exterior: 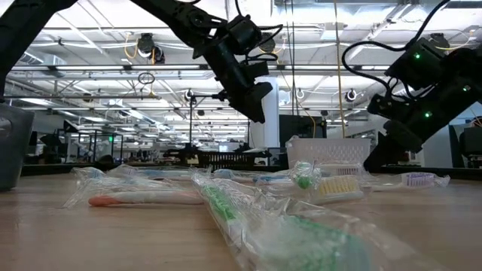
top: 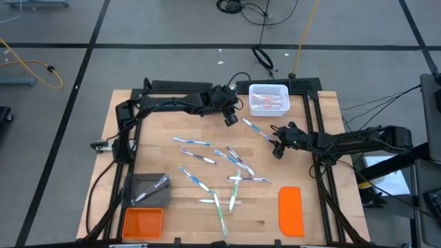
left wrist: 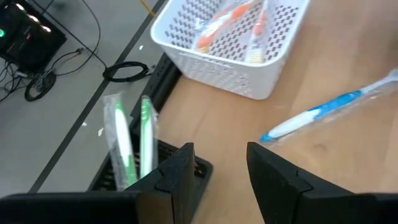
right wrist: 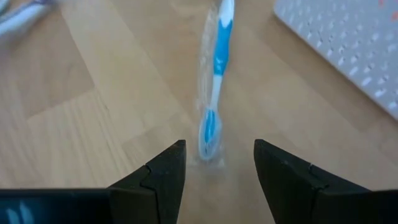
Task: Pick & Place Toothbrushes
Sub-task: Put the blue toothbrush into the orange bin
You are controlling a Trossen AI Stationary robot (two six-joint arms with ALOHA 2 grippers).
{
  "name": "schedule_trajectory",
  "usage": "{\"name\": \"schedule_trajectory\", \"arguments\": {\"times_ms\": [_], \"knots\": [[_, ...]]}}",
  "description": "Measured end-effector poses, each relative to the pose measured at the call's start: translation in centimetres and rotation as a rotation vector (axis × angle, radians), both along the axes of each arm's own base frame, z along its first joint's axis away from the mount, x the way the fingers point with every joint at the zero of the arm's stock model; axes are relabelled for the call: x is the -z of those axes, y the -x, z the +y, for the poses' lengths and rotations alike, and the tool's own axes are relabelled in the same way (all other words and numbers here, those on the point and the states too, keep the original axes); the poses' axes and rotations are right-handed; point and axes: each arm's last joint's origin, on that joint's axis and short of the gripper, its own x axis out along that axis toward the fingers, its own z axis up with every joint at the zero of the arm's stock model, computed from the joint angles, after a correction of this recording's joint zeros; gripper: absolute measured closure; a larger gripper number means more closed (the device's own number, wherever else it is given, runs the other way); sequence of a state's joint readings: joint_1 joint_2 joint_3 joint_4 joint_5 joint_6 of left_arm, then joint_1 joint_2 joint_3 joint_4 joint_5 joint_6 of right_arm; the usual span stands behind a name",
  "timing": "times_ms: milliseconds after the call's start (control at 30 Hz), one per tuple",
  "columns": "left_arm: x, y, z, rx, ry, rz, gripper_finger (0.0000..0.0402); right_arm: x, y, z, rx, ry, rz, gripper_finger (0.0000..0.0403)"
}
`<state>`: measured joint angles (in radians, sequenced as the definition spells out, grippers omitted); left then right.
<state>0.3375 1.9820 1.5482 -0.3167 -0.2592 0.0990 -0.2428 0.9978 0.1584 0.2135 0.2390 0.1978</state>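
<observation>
left arm raised, right arm low, fingers (right wrist: 216, 168) apart

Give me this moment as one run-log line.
left gripper: open, empty, raised beside white basket | right gripper: open, lined up over blue toothbrush | basket: holds toothbrushes | more toothbrushes loose on table

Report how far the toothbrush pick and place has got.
Done: a few toothbrushes already lie in the white basket. In hand: the left tool hangs by the basket with a green toothbrush beside its finger; whether it grips it is unclear. The right tool is open over a blue toothbrush on the table. Left: about ten loose toothbrushes are mid-table.
</observation>
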Motion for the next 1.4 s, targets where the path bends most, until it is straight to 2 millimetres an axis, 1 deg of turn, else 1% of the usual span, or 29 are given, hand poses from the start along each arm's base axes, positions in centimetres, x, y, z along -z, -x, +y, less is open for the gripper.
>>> {"name": "schedule_trajectory", "arguments": {"times_ms": [267, 433, 500, 600, 700, 800, 867, 1000, 1133, 1400], "knots": [[0.0, -0.4, -1.1, 0.026, 0.000, 0.000, 0.0252, 0.6, -0.7, -0.2, -0.003, 0.001, -0.005, 0.0222], [0.0, -0.5, -1.3, 0.032, -0.001, 0.001, 0.0252, 1.3, -0.9, -0.3, 0.005, 0.001, 0.026, 0.0223], [0.0, -0.5, -1.3, 0.032, -0.001, 0.001, 0.0252, 1.5, -1.1, -0.3, 0.015, 0.009, 0.023, 0.0231], [0.0, -0.5, -1.3, 0.032, -0.001, 0.001, 0.0252, 1.6, -1.4, -0.4, 0.014, 0.015, 0.006, 0.0259], [0.0, -0.5, -1.3, 0.031, -0.001, 0.001, 0.0252, 1.7, -1.5, -0.4, 0.014, 0.018, -0.001, 0.0308], [0.0, -0.5, -1.3, 0.031, -0.001, 0.001, 0.0252, 1.7, -1.6, -0.5, 0.008, 0.025, 0.004, 0.0367], [0.0, -0.5, -1.3, 0.031, -0.001, 0.001, 0.0252, 1.7, -1.6, -0.5, 0.001, 0.035, 0.004, 0.0388], [0.0, -0.5, -1.4, 0.026, 0.006, -0.004, 0.0252, 1.6, -1.7, -0.5, 0.006, 0.031, -0.011, 0.0385], [0.0, -0.6, -1.5, 0.038, 0.034, -0.023, 0.0252, 1.3, -1.7, -0.5, 0.006, 0.037, -0.032, 0.0392], [-0.2, -0.8, -1.5, 0.051, 0.042, -0.060, 0.0252, -0.3, -1.9, -0.5, 0.003, 0.073, -0.151, 0.0392]]}}
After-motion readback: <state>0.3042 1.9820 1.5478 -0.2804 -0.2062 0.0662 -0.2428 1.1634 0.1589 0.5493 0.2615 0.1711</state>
